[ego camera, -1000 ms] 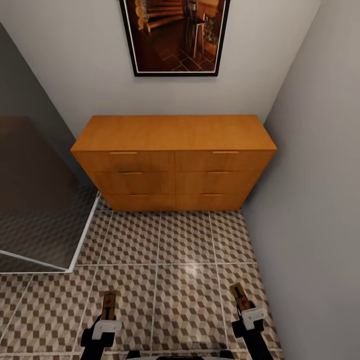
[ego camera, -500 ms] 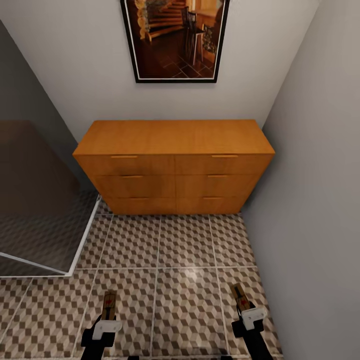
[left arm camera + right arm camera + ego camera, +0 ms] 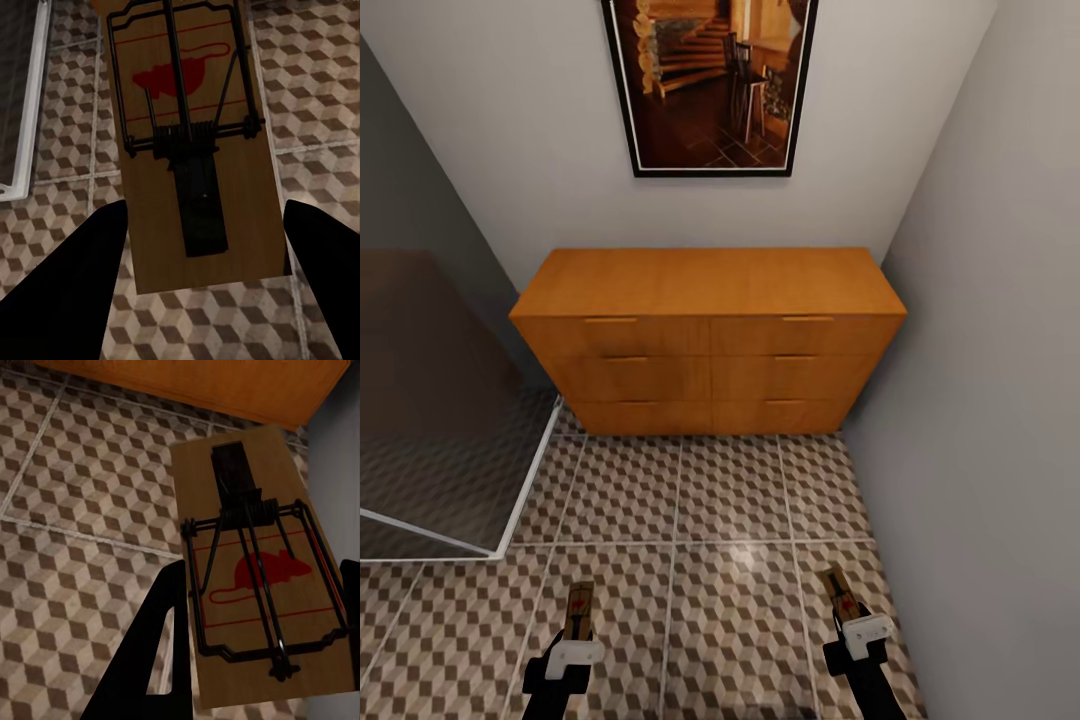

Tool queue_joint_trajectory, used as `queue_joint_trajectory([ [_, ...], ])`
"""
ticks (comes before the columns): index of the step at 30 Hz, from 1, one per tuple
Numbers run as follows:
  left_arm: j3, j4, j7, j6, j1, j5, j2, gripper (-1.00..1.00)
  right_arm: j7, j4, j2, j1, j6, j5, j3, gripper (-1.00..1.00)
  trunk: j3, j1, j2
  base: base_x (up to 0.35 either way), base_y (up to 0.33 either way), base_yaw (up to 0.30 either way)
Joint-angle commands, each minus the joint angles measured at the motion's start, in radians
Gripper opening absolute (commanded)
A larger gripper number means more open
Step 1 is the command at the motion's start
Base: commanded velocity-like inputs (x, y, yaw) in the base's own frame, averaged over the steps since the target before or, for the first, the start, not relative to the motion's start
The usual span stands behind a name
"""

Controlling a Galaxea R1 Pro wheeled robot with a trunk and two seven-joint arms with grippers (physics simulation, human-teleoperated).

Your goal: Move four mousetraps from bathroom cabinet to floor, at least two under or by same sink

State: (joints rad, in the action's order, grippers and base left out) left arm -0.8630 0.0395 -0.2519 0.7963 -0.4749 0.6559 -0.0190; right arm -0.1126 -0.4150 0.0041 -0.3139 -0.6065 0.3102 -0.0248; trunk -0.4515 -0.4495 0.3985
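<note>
Flat wooden mousetraps (image 3: 196,142) (image 3: 262,577), wire springs, clamped in each hand.

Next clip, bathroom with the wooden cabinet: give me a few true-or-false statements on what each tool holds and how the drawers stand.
1. The left tool holds a mousetrap. True.
2. The right tool is empty. False: it holds a second mousetrap.
3. All drawers of the cabinet are shut. True.
4. A mousetrap lies on the cabinet's top. False: the top is bare.
5. A framed picture hangs on the wall above the cabinet. True.
</note>
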Motion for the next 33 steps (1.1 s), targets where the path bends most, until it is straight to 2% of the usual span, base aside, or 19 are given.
queue_joint_trajectory([
  [1,-0.008,0.002,-0.009,0.002,-0.001,-0.002,0.001,-1.00,-0.004,0.001,0.000,-0.001,-0.002,0.009,-0.003,-1.00,0.000,-0.001,0.001,0.000,0.000,0.000],
  [33,-0.008,0.002,-0.009,0.000,-0.001,-0.002,0.001,-1.00,-0.004,0.001,0.000,-0.001,-0.002,0.009,-0.003,-1.00,0.043,-0.001,0.001,0.000,0.000,0.000],
])
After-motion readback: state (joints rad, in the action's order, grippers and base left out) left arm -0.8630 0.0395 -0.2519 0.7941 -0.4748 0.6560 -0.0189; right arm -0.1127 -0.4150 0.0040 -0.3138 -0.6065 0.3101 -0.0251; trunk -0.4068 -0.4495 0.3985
